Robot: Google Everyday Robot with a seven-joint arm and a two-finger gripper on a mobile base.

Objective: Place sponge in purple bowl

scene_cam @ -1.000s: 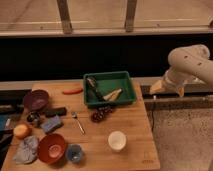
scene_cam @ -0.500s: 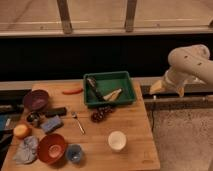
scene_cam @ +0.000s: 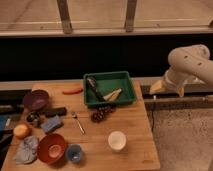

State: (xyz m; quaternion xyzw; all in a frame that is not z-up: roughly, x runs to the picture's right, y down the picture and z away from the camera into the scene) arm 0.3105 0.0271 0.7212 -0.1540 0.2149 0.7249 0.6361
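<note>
We see the end effector [scene_cam: 168,90] hanging off the right edge of the table [scene_cam: 132,125], beside its far half, with its fingers spread apart and holding nothing. The sponge [scene_cam: 51,123] lies flat on the table near the left edge, just in front of a black bar [scene_cam: 55,111]. The purple bowl [scene_cam: 35,100] sits by the far left corner (apart from the sponge, the bar between them). An orange bowl [scene_cam: 51,148] stands near the front left corner.

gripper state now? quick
Gripper: open, holding nothing, hanging beyond the right edge of the table. Sponge lies on the table.
</note>
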